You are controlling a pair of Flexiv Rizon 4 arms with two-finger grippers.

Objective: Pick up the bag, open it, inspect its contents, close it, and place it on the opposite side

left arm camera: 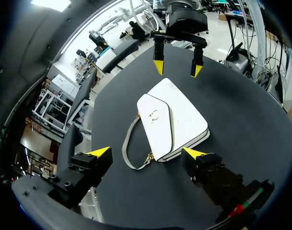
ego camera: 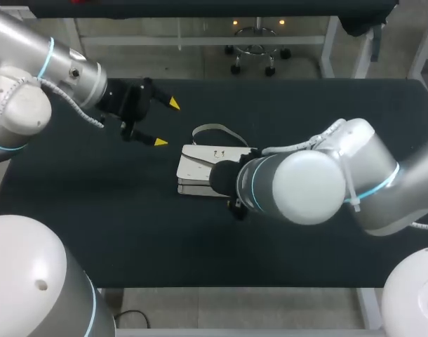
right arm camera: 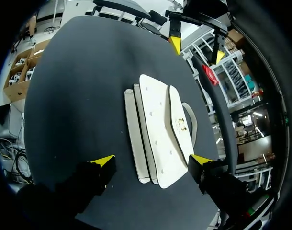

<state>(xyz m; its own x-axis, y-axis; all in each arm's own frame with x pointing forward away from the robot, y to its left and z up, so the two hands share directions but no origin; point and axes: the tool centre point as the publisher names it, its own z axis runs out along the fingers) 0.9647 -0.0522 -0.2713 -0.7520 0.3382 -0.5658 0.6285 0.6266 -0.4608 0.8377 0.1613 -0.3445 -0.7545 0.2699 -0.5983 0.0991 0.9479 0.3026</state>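
The white bag (ego camera: pixel 200 167) lies flat in the middle of the surface (ego camera: pixel 95 210), the left hand (ego camera: pixel 166 123) and the right hand (right arm camera: pixel 151 160) both wide open near it, so it seems best to go down slowly and pinch its edge evenly.

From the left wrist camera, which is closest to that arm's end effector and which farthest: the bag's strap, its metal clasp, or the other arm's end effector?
1. The strap: nearest, looped just ahead of the left end effector.
2. The metal clasp: farther out, on the flap of the bag.
3. The right end effector: farthest, past the bag's far end.
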